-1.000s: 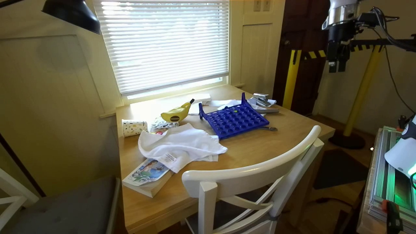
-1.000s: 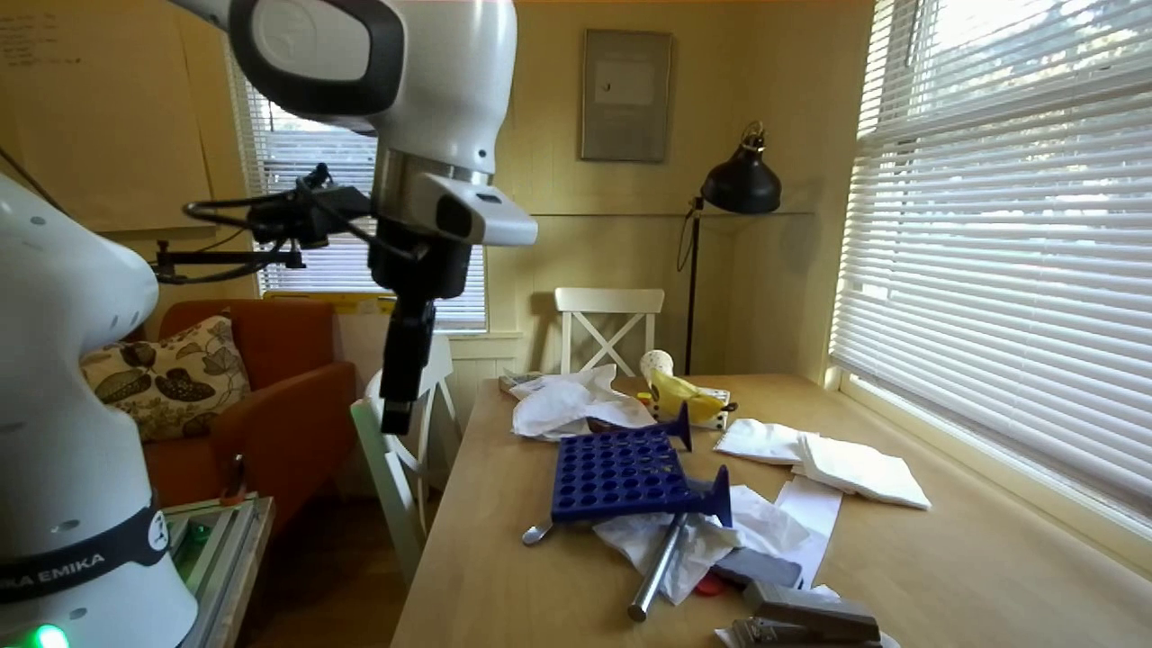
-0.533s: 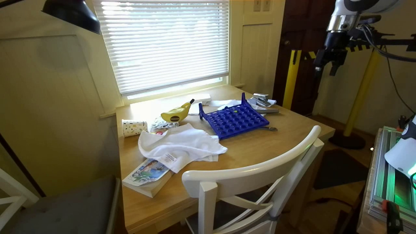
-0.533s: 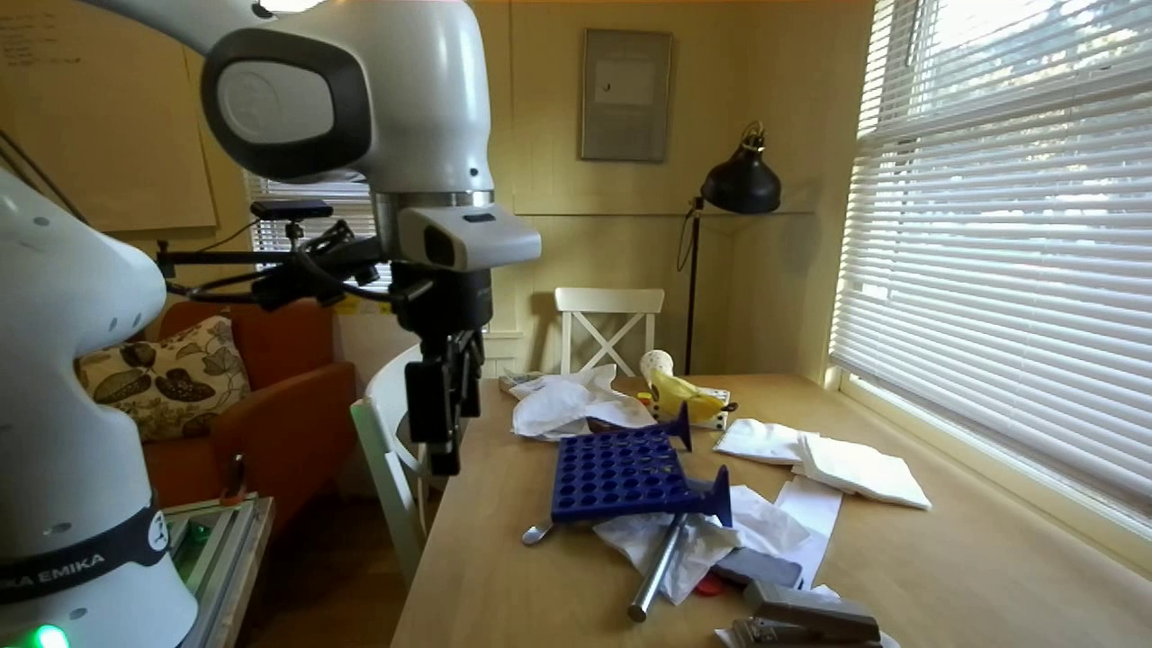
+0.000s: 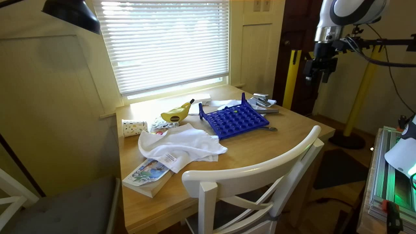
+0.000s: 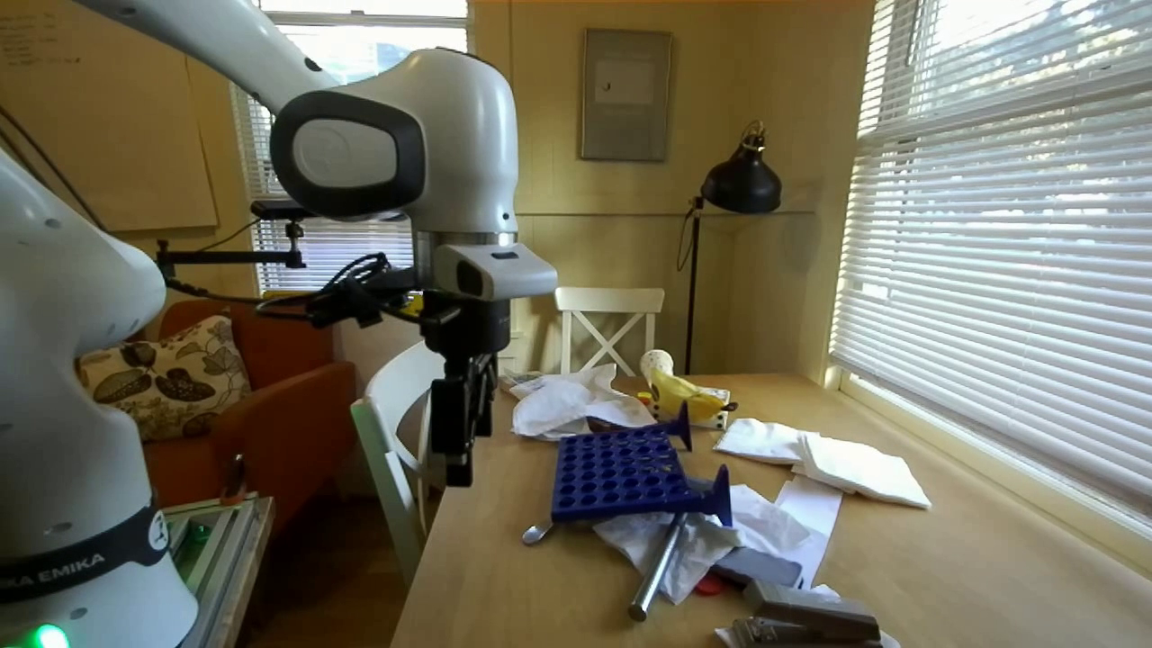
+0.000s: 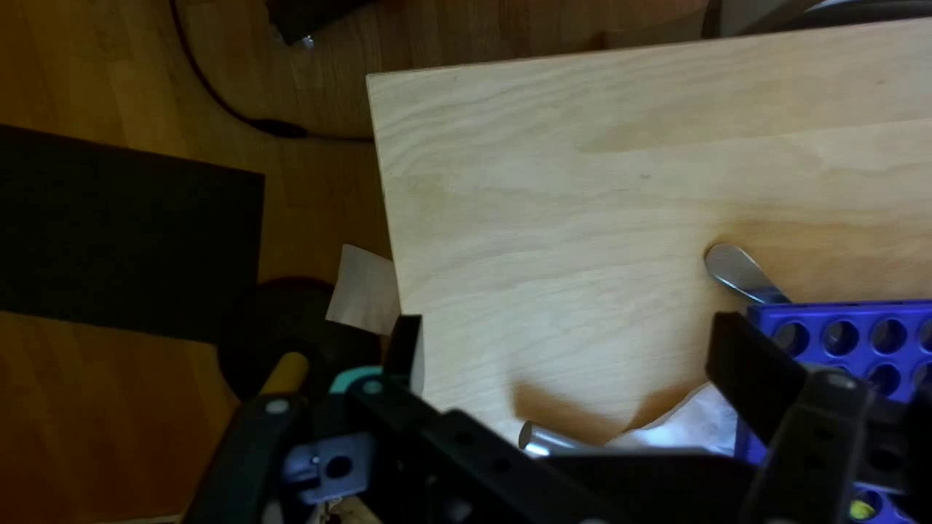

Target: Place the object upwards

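The object, a blue grid rack (image 5: 239, 121), lies nearly flat on the table in both exterior views. Its two feet (image 6: 720, 498) point to the window side. Part of the rack (image 7: 815, 313) shows at the right edge of the wrist view, partly covered by a finger. My gripper (image 5: 317, 79) hangs above the table's end, higher than the rack and apart from it. In the wrist view the gripper (image 7: 568, 331) is spread wide, with mostly tabletop seen between its fingertips.
A spoon-like handle (image 7: 739, 271) pokes out beside the rack. A metal tube (image 6: 659, 567), crumpled paper and a stapler (image 6: 814, 614) lie near it. White cloth (image 5: 182, 144), a yellow banana (image 5: 177, 113) and a cup (image 5: 134, 127) sit farther off. A white chair (image 5: 253, 175) stands against the table.
The arm has moved toward the table and come lower, and the gripper has turned so that both fingers show apart. The rack and other table things have not moved.
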Controlling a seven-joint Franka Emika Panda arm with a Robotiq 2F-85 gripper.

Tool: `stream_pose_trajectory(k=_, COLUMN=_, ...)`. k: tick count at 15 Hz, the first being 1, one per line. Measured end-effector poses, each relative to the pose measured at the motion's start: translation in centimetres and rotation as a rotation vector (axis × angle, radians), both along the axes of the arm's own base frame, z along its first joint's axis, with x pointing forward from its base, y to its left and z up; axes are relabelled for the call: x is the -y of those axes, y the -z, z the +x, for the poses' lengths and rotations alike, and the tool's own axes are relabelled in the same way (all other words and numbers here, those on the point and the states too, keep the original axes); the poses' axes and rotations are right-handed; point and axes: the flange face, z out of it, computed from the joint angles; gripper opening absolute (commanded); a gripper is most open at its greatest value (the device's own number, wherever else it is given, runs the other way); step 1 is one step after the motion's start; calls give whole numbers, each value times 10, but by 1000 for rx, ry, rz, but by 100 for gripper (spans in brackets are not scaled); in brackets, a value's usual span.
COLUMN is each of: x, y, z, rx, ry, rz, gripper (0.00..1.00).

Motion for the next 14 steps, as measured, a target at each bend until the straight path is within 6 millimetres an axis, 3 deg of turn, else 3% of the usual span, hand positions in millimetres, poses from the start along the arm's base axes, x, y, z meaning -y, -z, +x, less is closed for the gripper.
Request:
stream_pose_trajectory(k=5, x=-8, y=7, z=16, rx=74, ry=22, rz=18, gripper=100)
stream_pose_trajectory(k=14, x=-76, y=107, z=49, rx=79, ry=-23, rz=2, gripper=100)
